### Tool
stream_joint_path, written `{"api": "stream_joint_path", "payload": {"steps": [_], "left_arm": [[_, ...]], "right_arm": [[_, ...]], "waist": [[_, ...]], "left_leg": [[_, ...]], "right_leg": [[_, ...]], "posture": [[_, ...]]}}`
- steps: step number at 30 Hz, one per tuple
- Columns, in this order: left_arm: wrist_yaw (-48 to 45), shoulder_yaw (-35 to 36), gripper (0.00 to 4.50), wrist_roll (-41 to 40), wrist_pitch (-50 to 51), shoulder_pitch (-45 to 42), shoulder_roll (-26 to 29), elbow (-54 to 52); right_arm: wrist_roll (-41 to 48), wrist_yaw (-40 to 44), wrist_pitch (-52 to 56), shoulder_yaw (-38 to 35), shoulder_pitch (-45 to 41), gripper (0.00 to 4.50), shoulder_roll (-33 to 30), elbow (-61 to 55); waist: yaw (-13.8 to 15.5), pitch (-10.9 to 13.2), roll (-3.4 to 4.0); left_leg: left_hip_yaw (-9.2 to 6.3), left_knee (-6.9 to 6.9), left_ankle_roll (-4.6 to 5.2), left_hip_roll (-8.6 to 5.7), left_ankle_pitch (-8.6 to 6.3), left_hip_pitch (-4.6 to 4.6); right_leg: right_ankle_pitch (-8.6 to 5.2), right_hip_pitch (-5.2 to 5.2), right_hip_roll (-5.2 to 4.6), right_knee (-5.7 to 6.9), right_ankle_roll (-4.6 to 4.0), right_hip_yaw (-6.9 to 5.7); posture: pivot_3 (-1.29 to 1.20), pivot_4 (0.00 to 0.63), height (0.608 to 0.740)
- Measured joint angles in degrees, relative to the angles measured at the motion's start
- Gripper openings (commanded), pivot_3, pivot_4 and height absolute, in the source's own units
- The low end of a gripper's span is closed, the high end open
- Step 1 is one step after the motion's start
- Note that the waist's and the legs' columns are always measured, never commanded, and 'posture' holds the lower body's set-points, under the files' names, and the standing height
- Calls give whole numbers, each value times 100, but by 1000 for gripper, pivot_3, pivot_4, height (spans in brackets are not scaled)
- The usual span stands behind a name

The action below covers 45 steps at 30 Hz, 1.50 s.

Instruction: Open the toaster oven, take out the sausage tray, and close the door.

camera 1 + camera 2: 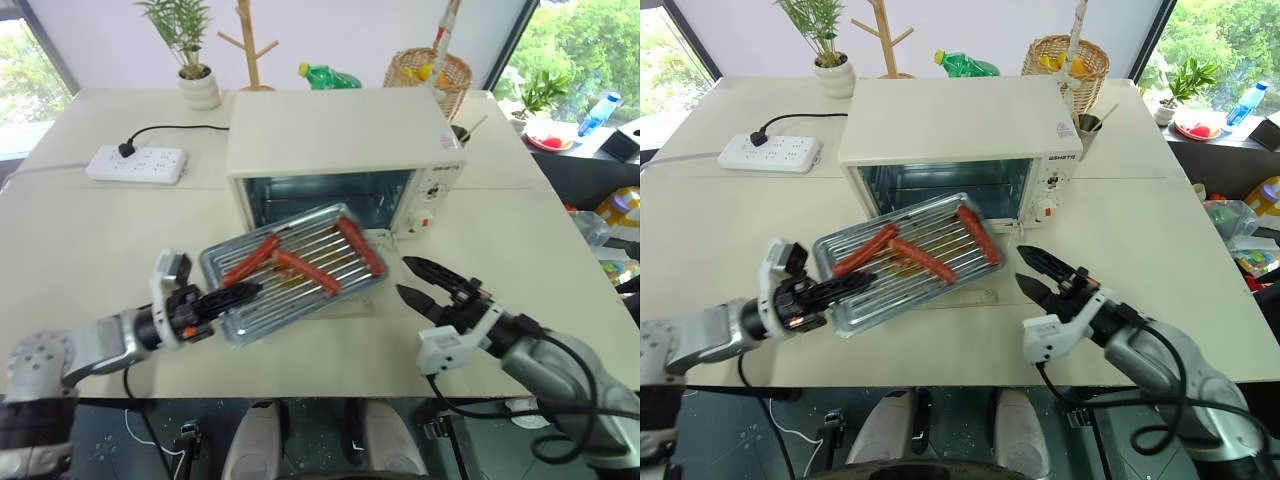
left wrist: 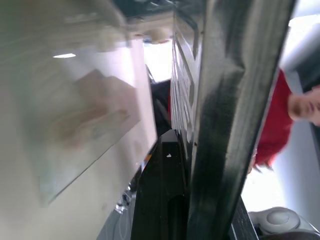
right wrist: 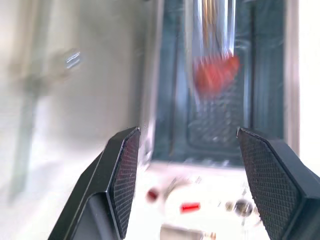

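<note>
Left eye view: desk (image 1: pixel 80 260) carries the toaster oven (image 1: pixel 340 150), its door (image 1: pixel 375 300) folded down. Sausage tray (image 1: pixel 295 270) sits tilted just before the opening, left claw (image 1: pixel 228 300) clamped on its near-left edge. Right claw (image 1: pixel 415 282) gapes wide, empty.

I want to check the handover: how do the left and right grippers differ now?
The left gripper is shut on the tray edge; the right gripper is open and holds nothing. The left reaches over the tray; the right stands apart, beside it. Both have black fingers.
</note>
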Motion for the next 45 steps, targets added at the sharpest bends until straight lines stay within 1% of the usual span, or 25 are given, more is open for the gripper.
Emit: {"api": "stream_joint_path", "payload": {"steps": [5, 7, 13, 15, 16, 18, 20, 21, 26, 34, 38, 42, 45], "left_arm": [[-58, 562, 0, 0, -130, 754, 19, -241], [-73, 836, 0, 0, -226, 931, -70, -274], [-133, 1850, 0, 0, -495, 1564, -479, -573], [-144, 2175, 0, 0, -543, 1750, -571, -685], [-159, 2335, 0, -1, -570, 1876, -609, -750], [-201, 2474, 0, -2, -568, 2055, -633, -862], [-253, 2618, 0, -2, -592, 2313, -651, -960], [-272, 2641, 0, -2, -626, 2400, -652, -979], [-285, 2608, 0, -2, -736, 2448, -778, -1105], [-337, 2599, 0, -2, -785, 2649, -902, -1188], [-437, 2623, 0, -2, -820, 2976, -945, -1287], [-489, 2692, 0, -2, -991, 3303, -1149, -1496], [-551, 2837, 0, -2, -1104, 3594, -1267, -1614]], "right_arm": [[224, -185, -530, -348, 149, 3114, -195, 191], [228, -190, -578, -349, 119, 3114, -204, 425], [448, 5, -325, -66, -396, 3114, -199, 1505], [501, 10, -298, -9, -597, 2606, -200, 1866], [516, 10, -278, 43, -724, 2244, -202, 2059], [516, 11, -254, 97, -836, 1269, -210, 2323], [501, 6, -267, 242, -1002, 191, -222, 2671], [488, 0, -277, 309, -1062, 80, -223, 2766], [373, -51, -361, 614, -1310, 80, -223, 2988], [316, -66, -467, 816, -1323, 80, -328, 3117], [279, -94, -525, 910, -1381, 80, -362, 3182], [267, -112, -592, 1023, -1512, 80, -372, 3285], [265, -114, -643, 1117, -1625, 80, -372, 3365]], "waist": [[4, 0, 0], [4, 0, 0], [-14, 0, 0], [-13, 0, 0], [-14, 0, 0], [-15, -1, 0], [-14, 0, 1], [-13, 0, 1], [0, -1, 1], [-1, -1, -1], [-27, -3, -4], [-46, -5, -7], [-112, -10, -15]], "left_leg": [[0, 3, -2, 0, -1, 0], [0, 2, -3, 0, -1, -1], [5, 1, -11, -2, -7, -4], [5, 1, -11, -3, -7, -4], [6, 1, -11, -3, -7, -4], [6, 1, -11, -3, -8, -4], [6, 1, -11, -4, -8, -4], [6, 1, -11, -4, -8, -4], [6, 2, -11, -5, -8, -5], [6, 2, -11, -6, -8, -6], [7, 2, -10, -6, -9, -5], [7, 4, -11, -5, -9, -5], [6, 4, -11, -4, -9, -5]], "right_leg": [[0, 8, -9, -19, -1, -1], [1, 13, -10, -31, -2, -2], [5, 26, -18, -60, -8, -3], [5, 27, -18, -62, -8, -3], [5, 27, -18, -63, -8, -2], [5, 28, -17, -65, -8, -2], [5, 28, -17, -66, -8, -2], [5, 28, -17, -66, -8, -2], [5, 30, -17, -70, -8, -2], [5, 32, -16, -72, -8, -2], [5, 32, -16, -73, -8, -2], [5, 32, -17, -75, -8, -2], [5, 32, -16, -76, -8, -2]], "posture": [[0, 150, 740], [0, 150, 740], [0, 150, 740], [0, 150, 740], [0, 150, 740], [0, 150, 740], [0, 150, 740], [0, 150, 740], [0, 150, 740], [0, 150, 740], [0, 150, 740], [0, 150, 740], [0, 150, 740]]}}
